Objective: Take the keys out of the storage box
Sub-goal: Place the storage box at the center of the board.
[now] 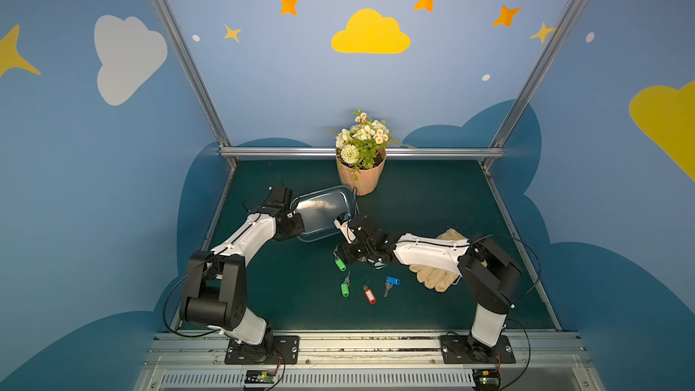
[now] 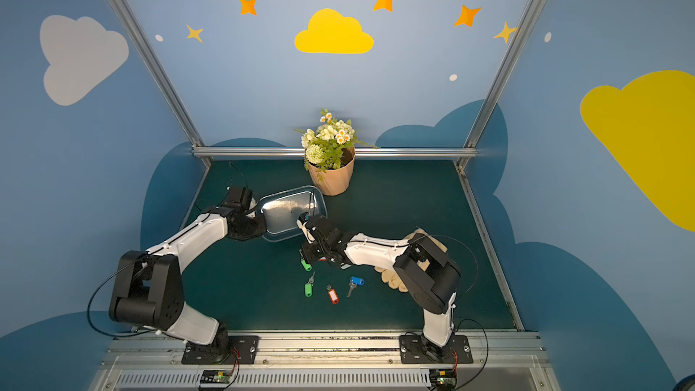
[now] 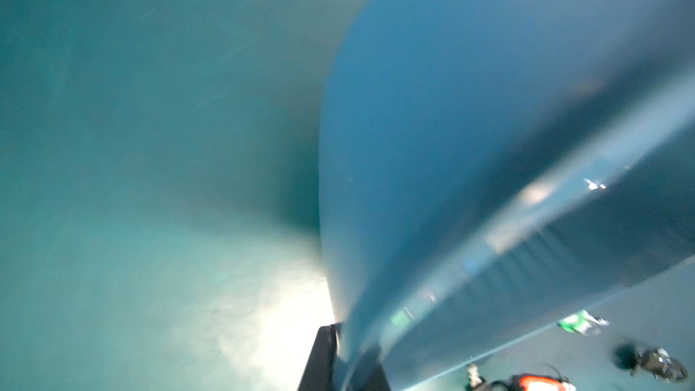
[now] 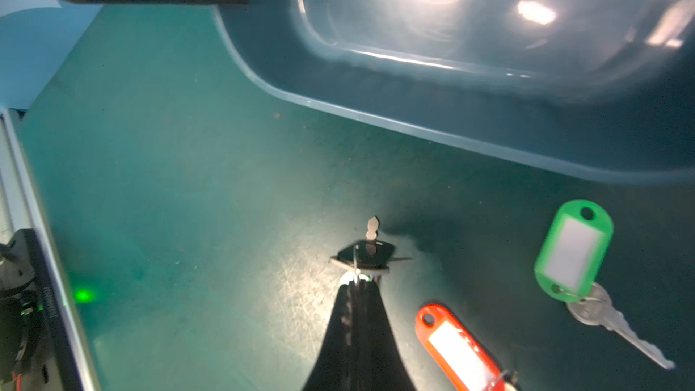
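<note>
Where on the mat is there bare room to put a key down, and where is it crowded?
Bare: the back right mat between flower pot and side rail, and the front left, between the left arm and the loose keys. Crowded: centre, where they lie between the storage box and gloves.

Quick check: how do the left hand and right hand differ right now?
The left hand grips the rim of the storage box, holding it tipped up; the right hand pinches a dark-tagged key. The left hand is at the box's edge; the right hand is outside it, beside the green-tagged key and red-tagged key on the mat. Both are shut on something.
</note>
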